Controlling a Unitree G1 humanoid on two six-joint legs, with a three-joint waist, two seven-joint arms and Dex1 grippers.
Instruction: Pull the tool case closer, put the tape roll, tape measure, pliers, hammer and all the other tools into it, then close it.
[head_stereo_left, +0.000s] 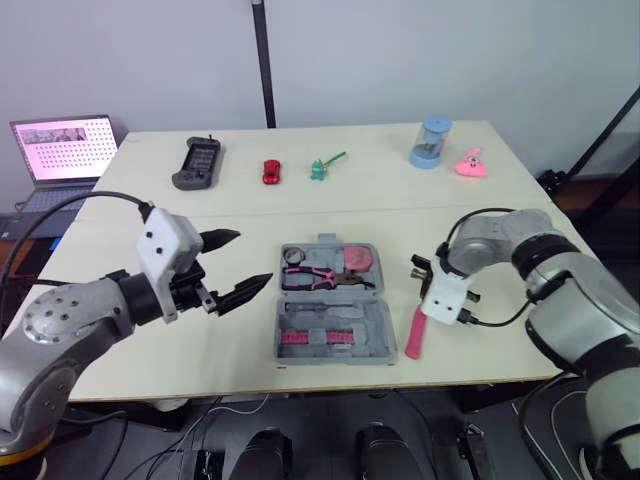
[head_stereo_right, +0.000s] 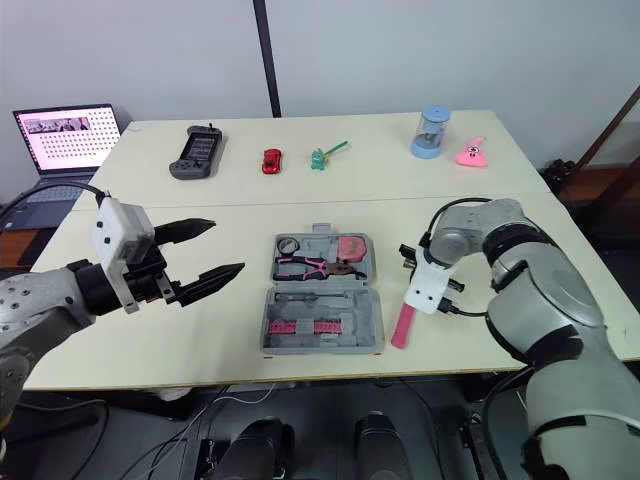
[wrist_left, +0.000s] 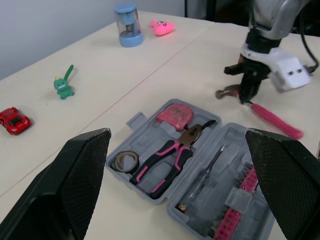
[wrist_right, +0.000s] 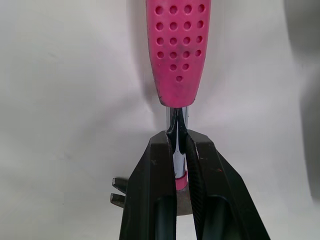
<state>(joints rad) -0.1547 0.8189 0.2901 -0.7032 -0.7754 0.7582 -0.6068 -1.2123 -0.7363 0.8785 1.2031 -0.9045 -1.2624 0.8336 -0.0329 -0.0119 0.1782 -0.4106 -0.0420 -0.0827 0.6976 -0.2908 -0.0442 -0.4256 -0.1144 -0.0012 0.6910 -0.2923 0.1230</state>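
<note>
1. Pale table against a plain wall, laptop off past its left end; along the far side sit a game controller, red toy car, green toy, blue sharpener and pink toy, all well apart from the work area.
2. Room-wise: tool case lies open and flat near the table's front edge, roughly centre; there's a wide bare stretch of tabletop to its left and another to its right, where the hammer is.
3. Case is grey with 2 halves; the far half holds the tape roll, pink-handled pliers and tape measure; the near half has a screwdriver and a row of pink bits.
4. Hammer is just beside the case's right edge, pink dimpled grip pointing at the front edge, head toward the far side; can't tell if it's lifted off the table.
5. Right gripper points down, elbow bent in from the right, fingers clamped on the hammer's metal neck between head and grip.
6. Left gripper hovers over the bare patch left of the case, aimed at it, fingers spread wide with nothing in them.
</note>
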